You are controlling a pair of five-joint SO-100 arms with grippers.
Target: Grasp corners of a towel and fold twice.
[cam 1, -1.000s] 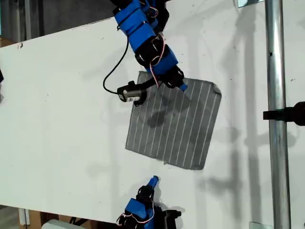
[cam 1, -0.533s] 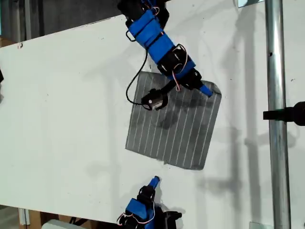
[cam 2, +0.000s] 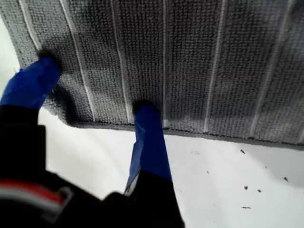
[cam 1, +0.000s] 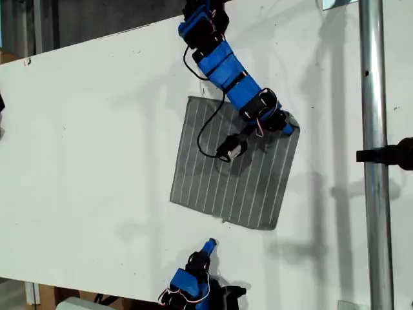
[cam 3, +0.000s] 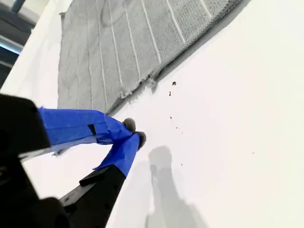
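Two folds remain; none has begun, judging by the towel point(cam 1: 235, 165) lying flat and single-layered on the white table point(cam 1: 84, 142), centre of the exterior view, tilted slightly, all four corners showing.

Step in hand: first corner pickup. My first gripper point(cam 2: 95, 85) has its jaws apart over the towel's edge; both blue fingertips point(cam 2: 147, 111) rest on or just above the grey fabric near the hem, with white table just beyond. In the exterior view this arm reaches down from the top of the frame and its tip sits at the towel's upper right corner point(cam 1: 293, 123). Whether the tips press the cloth or merely hover, I cannot tell.

My second gripper point(cam 3: 133, 133) is parked low in the exterior view, bottom centre point(cam 1: 208, 246), off the cloth, near the towel's lower edge but apart from it. Its blue tips meet; nothing is between them.

Next move, as I judge it: lower the first gripper so one jaw slides under the hem at that corner, then pinch. The cloth is soft and lies flush, so a shallow bite may slip. The second gripper must open and travel to a neighbouring corner before any lift.
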